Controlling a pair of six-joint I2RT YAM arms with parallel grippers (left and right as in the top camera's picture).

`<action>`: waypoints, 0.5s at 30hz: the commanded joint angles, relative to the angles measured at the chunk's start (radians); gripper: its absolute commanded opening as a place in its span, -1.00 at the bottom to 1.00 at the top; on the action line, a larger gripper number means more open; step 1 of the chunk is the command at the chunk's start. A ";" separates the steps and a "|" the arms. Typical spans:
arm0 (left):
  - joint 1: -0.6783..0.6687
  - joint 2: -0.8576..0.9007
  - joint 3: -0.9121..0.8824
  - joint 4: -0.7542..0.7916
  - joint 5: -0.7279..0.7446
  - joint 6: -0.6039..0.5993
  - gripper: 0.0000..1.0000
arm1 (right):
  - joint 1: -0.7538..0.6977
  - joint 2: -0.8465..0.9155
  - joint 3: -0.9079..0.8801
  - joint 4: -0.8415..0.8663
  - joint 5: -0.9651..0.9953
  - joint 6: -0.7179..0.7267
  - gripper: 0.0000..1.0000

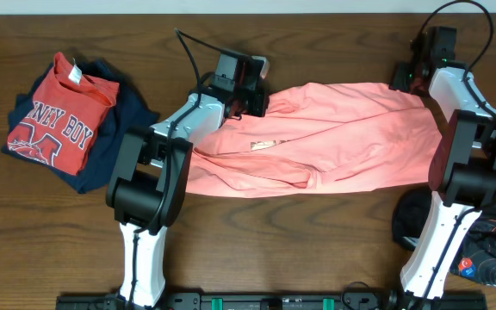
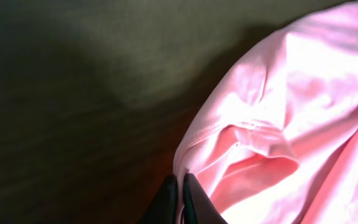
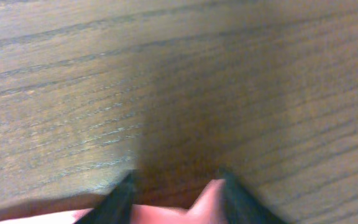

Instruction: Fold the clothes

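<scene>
Because the shirt (image 1: 343, 138) is thin and limp, corners look the best hold: left hand (image 2: 180, 185) pinches its hem near the worktop's (image 1: 317, 250) far edge, while right hand (image 3: 176, 183) straddles cloth, spread.

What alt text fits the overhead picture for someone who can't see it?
A salmon-pink T-shirt lies rumpled across a wooden table, the jaws of the left arm at its far left corner, those of the right arm at its far right. A red shirt on a navy garment lies further left.
</scene>
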 commanded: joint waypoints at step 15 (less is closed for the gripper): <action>-0.001 -0.171 0.010 -0.300 0.025 -0.010 -0.88 | -0.024 -0.188 0.015 -0.262 0.160 -0.001 -0.97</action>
